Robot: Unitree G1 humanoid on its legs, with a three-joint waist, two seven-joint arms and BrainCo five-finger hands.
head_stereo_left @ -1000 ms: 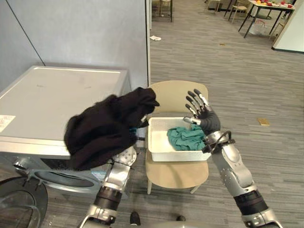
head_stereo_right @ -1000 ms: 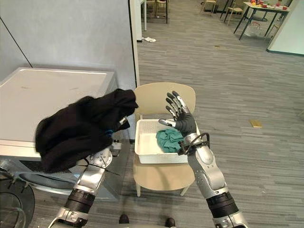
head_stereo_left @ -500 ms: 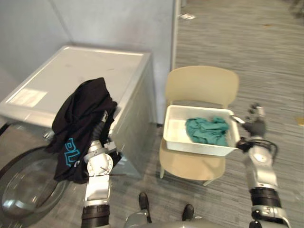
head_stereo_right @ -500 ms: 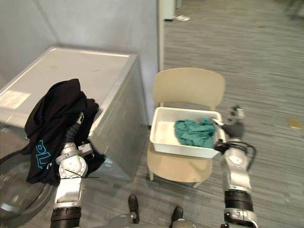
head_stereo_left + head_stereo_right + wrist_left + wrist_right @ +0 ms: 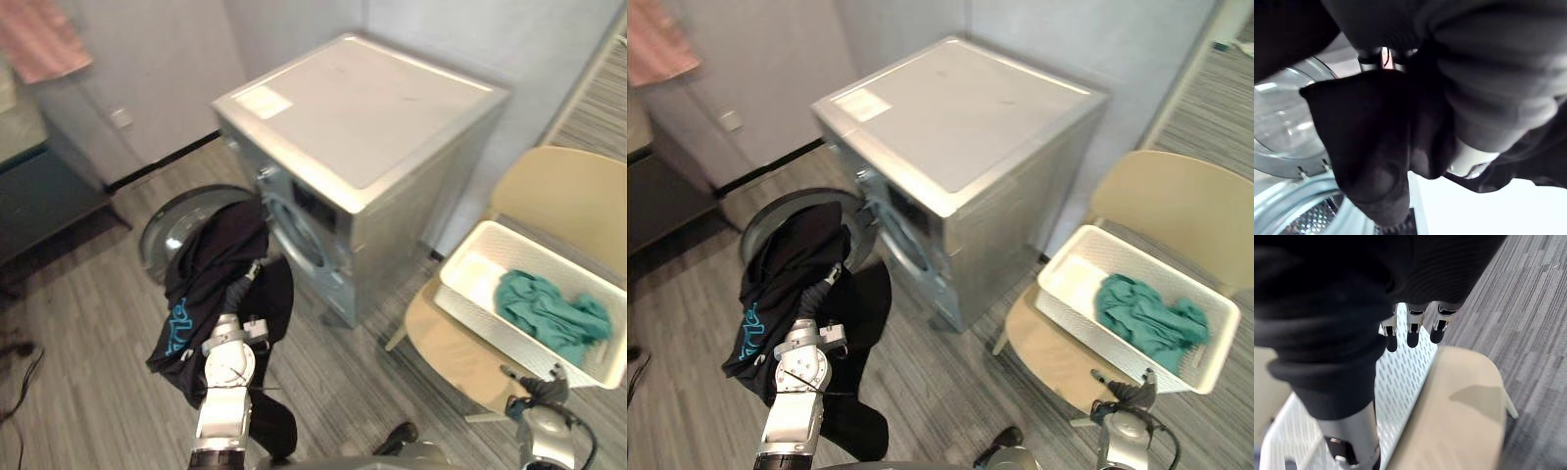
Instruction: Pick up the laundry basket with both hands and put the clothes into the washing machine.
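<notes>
Right fingers: the fingers [image 5: 1412, 335] of the right hand [image 5: 1332, 342] were loosely straight, side by side and a little apart, clasping nothing; their dark tips hung just over the basket's pierced wall, and contact could not be told
Right hand: low at the robot's right, near the front edge of the chair seat, below the basket's near corner
Left hand: the left hand [image 5: 238, 292] was raised, its fingers closed on the black garment
Black garment: the black garment [image 5: 211, 284] was gripped in the left hand, hanging in folds down past the wrist, blue print on its left side; held in front of the washing machine, beside the open door
Washing machine: the washing machine [image 5: 362, 127] was silver-grey with a flat top; its round door [image 5: 176, 220] was swung wide open; the drum [image 5: 1308, 215] showed past the cloth
Basket: the basket [image 5: 470, 284] was white, resting on the seat of the chair [image 5: 573, 201], just to the right of the machine
Teal garment: the teal garment [image 5: 549, 313] lay crumpled inside the basket, toward its right end
</notes>
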